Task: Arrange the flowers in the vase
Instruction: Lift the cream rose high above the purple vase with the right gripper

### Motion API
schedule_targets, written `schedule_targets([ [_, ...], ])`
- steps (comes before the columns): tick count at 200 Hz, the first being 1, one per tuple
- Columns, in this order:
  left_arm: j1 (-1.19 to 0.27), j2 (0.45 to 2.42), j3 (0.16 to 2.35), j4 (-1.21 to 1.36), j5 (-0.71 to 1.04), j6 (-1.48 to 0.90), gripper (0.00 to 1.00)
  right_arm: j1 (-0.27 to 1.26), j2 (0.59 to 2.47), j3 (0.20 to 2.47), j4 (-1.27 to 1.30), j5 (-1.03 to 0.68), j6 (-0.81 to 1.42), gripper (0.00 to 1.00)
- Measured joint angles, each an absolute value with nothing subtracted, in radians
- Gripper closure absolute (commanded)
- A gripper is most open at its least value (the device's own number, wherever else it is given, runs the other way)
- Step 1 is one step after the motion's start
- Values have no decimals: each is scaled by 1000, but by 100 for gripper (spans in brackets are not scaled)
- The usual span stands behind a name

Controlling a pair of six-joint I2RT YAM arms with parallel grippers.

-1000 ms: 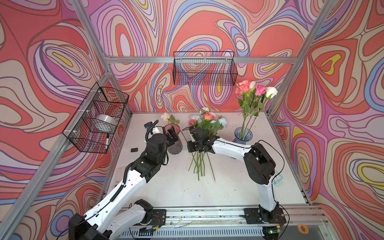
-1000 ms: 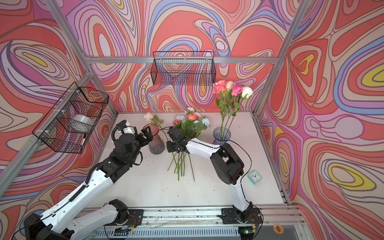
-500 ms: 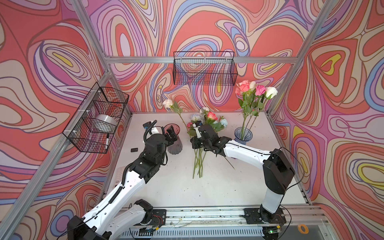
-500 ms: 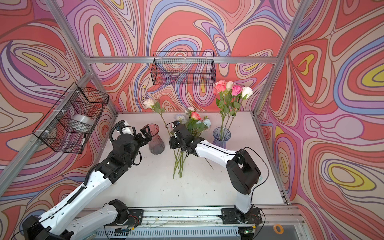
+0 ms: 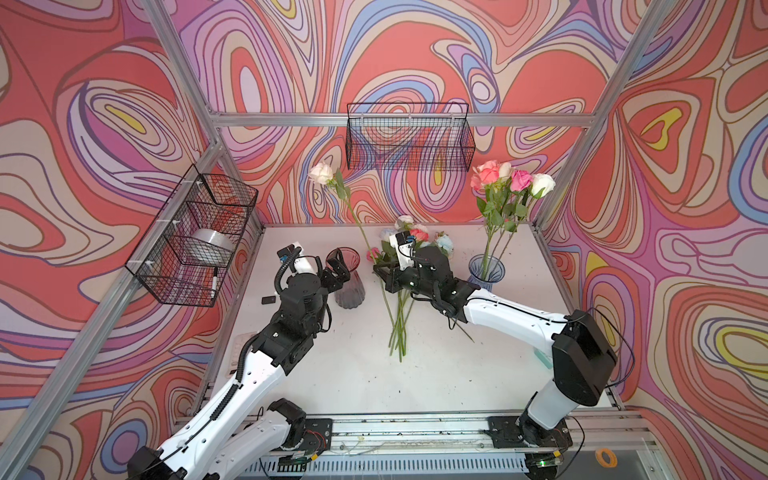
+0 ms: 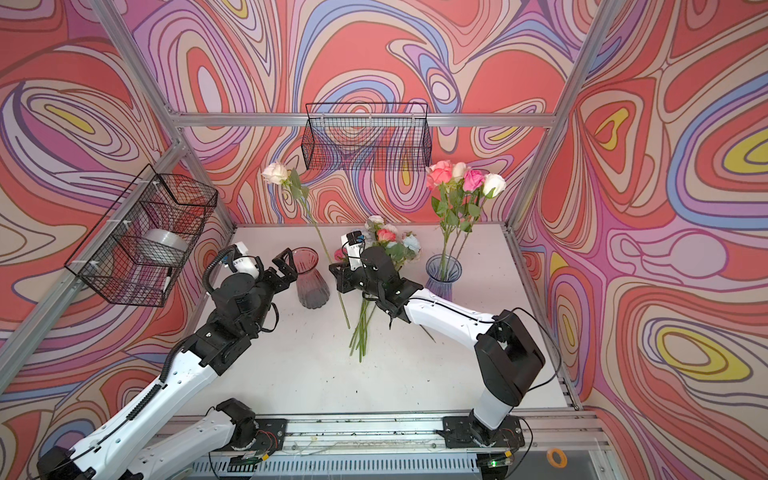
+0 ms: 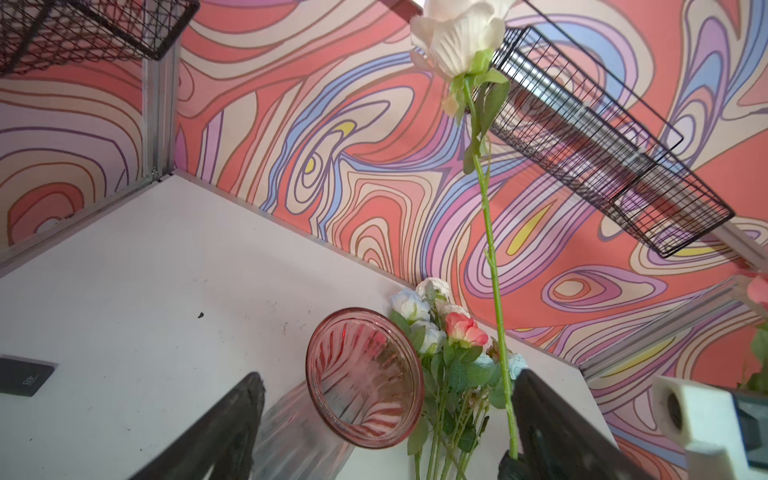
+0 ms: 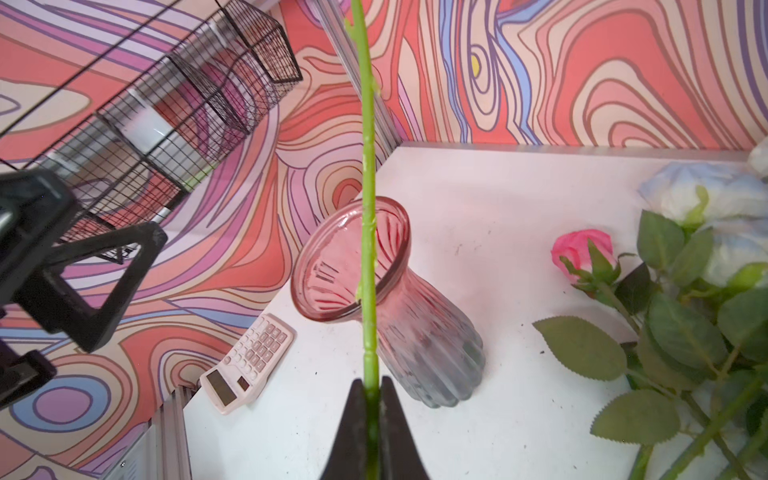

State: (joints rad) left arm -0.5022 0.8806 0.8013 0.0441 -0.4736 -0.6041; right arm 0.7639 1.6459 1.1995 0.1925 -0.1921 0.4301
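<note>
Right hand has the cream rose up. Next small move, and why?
Probably raise the right hand and shift it toward the pink vase, bringing the stem's lower end over the mouth. It is shut on the cream rose, whose stem hangs beside the vase, not inside.

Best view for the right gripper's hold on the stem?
Right wrist: the right gripper is close up, jaws shut on the stem. Both top views show it small. Left wrist shows mostly stem and bloom.

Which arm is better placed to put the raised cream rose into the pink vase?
Right. The right hand is shut on the long-stemmed cream rose, raised beside the empty ribbed pink glass vase. The left hand, open near that vase, holds nothing.
</note>
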Motion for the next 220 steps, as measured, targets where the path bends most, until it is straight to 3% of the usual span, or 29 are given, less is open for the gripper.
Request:
schedule_targets([
  [75, -499, 819, 748, 166, -465, -563, 5, 832, 1397, 1106, 200, -97, 233, 100],
  [95, -496, 858, 748, 212, -348, -553, 6, 832, 1309, 1089, 216, 4, 150, 100],
  [128, -496, 1001, 758, 279, -62, -579, 16, 831, 1200, 1037, 305, 220, -15, 100],
  [160, -501, 1126, 773, 332, 182, -636, 16, 808, 1153, 981, 453, 402, -183, 100],
  [220, -628, 1182, 839, 368, 414, -638, 16, 566, 1104, 965, 551, 497, -241, 100],
])
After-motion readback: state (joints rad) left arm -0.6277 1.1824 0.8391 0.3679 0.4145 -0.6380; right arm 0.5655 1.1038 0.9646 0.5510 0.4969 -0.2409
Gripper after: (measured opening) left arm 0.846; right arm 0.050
